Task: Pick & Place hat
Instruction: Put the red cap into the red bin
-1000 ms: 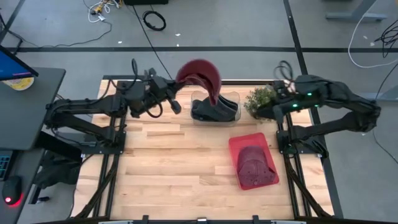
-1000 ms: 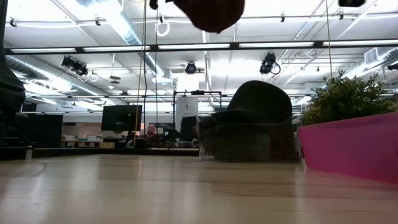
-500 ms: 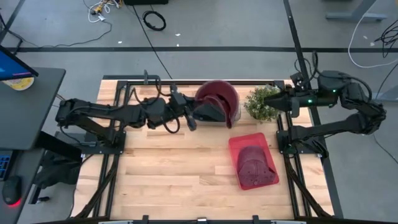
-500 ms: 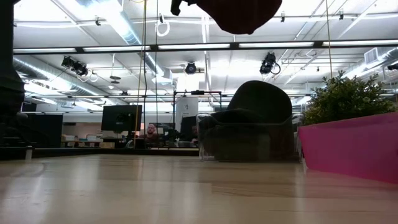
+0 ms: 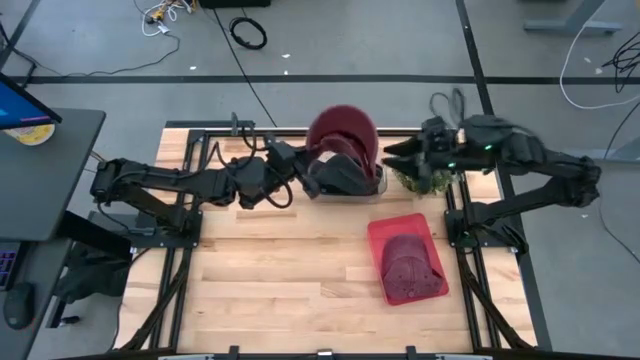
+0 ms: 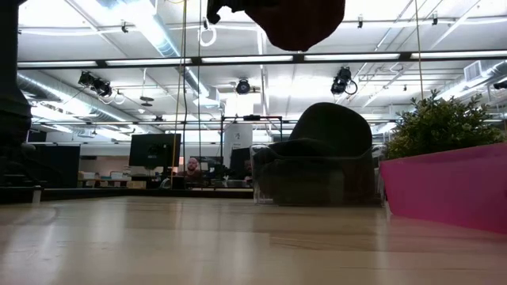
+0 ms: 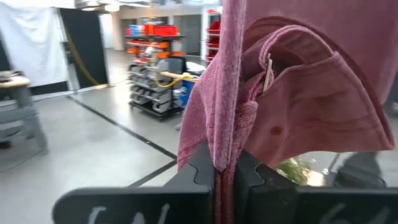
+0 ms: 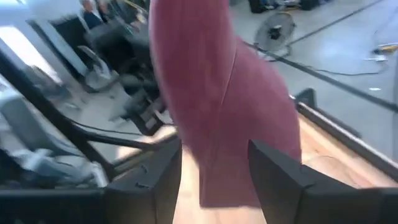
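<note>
A maroon hat is up in the air over the far middle of the table; the low view shows the maroon hat high above the tabletop. My left gripper reaches in from the table's left and is shut on it. My right gripper comes from the right, open, level with the hat. In the right wrist view its two fingers stand on either side of the maroon hat, and I cannot tell whether they touch it. My left gripper pinches the hat's cloth edge between its two fingers, coming roughly level from the table's left. The cloth between the fingers looks folded over. The hat is lifted clear of the table, and its crown stands out beyond the fingertips.
A clear container with a dark hat sits below the held hat at the far edge. A potted plant stands to its right. A pink tray holding another maroon hat lies right of centre. Bare wood lies toward the near edge.
My left gripper carried the hat toward the table's right, over the clear container, and the hat turned about so its hollow side shows from above. My right gripper swung toward the table's left, up to the hat.
</note>
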`<state>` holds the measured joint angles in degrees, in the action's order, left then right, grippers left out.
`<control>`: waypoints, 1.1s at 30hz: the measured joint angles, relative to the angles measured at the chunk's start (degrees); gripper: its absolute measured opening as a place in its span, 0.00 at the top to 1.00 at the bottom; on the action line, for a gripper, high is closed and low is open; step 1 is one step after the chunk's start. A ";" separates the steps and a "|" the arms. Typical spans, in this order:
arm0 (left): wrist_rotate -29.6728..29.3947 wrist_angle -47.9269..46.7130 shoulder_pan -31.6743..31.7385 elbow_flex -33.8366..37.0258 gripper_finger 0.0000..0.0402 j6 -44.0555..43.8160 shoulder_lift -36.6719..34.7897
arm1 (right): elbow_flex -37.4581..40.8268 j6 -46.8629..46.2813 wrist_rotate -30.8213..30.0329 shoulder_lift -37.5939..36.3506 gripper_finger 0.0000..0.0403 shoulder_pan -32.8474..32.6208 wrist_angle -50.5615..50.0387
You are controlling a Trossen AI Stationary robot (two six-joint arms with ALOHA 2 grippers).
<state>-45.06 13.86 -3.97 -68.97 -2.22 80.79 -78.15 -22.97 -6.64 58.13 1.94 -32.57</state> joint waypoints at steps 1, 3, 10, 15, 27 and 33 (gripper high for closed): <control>-0.89 -0.04 0.00 0.00 0.97 -0.16 0.00 | 0.00 0.61 -1.38 0.44 0.54 -0.50 0.51; -3.21 -0.10 0.00 0.00 0.97 -0.20 0.00 | -0.12 1.52 -3.29 1.11 0.54 -1.38 2.20; -5.81 0.69 0.38 0.00 0.97 -4.11 0.00 | -0.11 6.76 -11.40 3.31 0.54 -2.98 7.56; -4.09 2.86 0.74 0.00 0.97 -4.79 0.00 | -0.11 10.41 -12.46 5.47 0.54 -2.96 11.35; -1.26 5.11 1.33 0.00 0.97 -4.73 -0.04 | -0.11 10.80 -18.22 9.57 0.60 -2.72 13.71; 0.79 5.22 1.33 0.00 0.92 -4.66 -0.05 | -0.11 11.05 -18.91 8.69 0.94 -2.70 13.58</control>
<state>-44.27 19.08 -2.63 -68.97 -6.88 80.75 -78.26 -11.92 -25.55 66.82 -0.76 -18.98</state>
